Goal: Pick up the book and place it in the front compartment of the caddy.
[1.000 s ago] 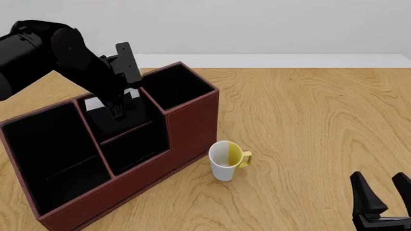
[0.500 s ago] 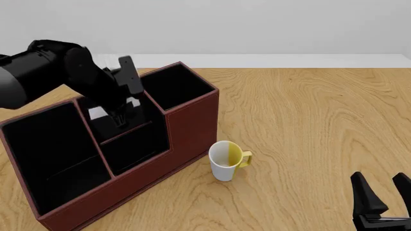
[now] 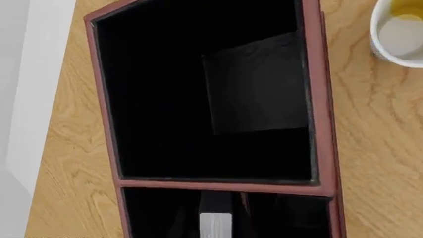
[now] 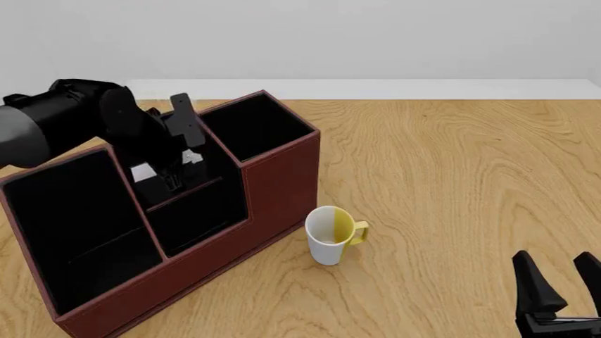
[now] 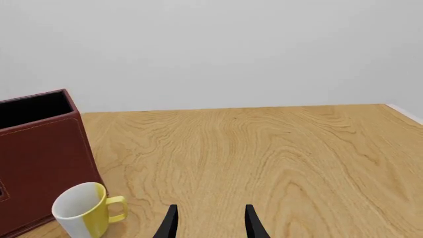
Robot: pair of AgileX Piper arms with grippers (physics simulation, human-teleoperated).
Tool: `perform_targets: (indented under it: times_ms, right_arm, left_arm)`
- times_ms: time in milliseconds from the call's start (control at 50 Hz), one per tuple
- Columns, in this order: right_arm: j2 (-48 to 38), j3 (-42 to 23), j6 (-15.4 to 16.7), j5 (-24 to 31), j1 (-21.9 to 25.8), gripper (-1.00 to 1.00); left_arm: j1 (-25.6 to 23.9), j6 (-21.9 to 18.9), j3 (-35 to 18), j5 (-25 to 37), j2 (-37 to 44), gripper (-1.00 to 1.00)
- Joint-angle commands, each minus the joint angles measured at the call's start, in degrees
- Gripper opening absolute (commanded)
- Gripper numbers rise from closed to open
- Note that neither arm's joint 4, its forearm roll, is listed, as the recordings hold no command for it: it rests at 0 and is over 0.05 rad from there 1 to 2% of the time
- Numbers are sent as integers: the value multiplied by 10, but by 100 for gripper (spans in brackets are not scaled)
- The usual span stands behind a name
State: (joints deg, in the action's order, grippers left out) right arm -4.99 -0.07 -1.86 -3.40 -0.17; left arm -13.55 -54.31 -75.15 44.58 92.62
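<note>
I am lowering the book [image 4: 143, 172], clamped in my left gripper [image 4: 169, 179], into the caddy [image 4: 272, 183]; releasing remains, while my right gripper [image 4: 559, 285] is idling apart

Left arm [image 4: 66, 116]: matte black, thick rounded cylindrical links, grey sheen on the upper casing; a flat black rectangular plate stands off the wrist. Left pincer [image 4: 167, 176]: black body with pale grey-white blocks on the sides. Right pincer [image 4: 559, 292]: two slim, tapered black fingers [image 5: 169, 223] on a black base bar.
</note>
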Motion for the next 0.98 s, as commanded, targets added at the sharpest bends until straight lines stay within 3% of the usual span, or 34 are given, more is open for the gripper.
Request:
perform_targets:
  times_ms: [20,120,220,340,480,560,620,660,780,800,820,840,900,980]
  right_arm:
    - [3,0,1,2,1,100]
    - [4,0,2,3,1,100]
    - [7,0,2,5,2,100]
    - [9,-1,3,7,3,100]
    - [1,0,2,0,5,100]
    - [6,0,3,5,6,100]
    - [12,0,5,9,7,100]
    - [12,-1,5,9,7,100]
    - [16,-2,6,13,6,100]
    - [18,-2,6,15,6,100]
    - [20,-2,7,16,5,100]
    - [20,-1,7,16,6,100]
    - [17,-1,8,13,7,100]
    - [21,-1,9,16,8,100]
  left_arm:
    - [35,-48,12,-51,1,100]
    - [18,-27,5,-46,-16,100]
    - [13,-35,13,-50,-32,100]
    - [-14,-6,-19,-28,-57,100]
    - [-14,-12,-17,-8,-79,100]
    - [-20,-28,15,-8,-101,100]
    - [-34,1,6,-5,-111,100]
    - [-37,-16,30,-11,-124,100]
    - [-49,-9,68,-6,-152,100]
    - [-59,-26,98,-3,-172,100]
    - [-57,-23,95,-3,-177,100]
    - [-77,13,74,0,-189,100]
    - [-102,14,113,-1,-232,100]
    - [-127,36,122,0,-274,100]
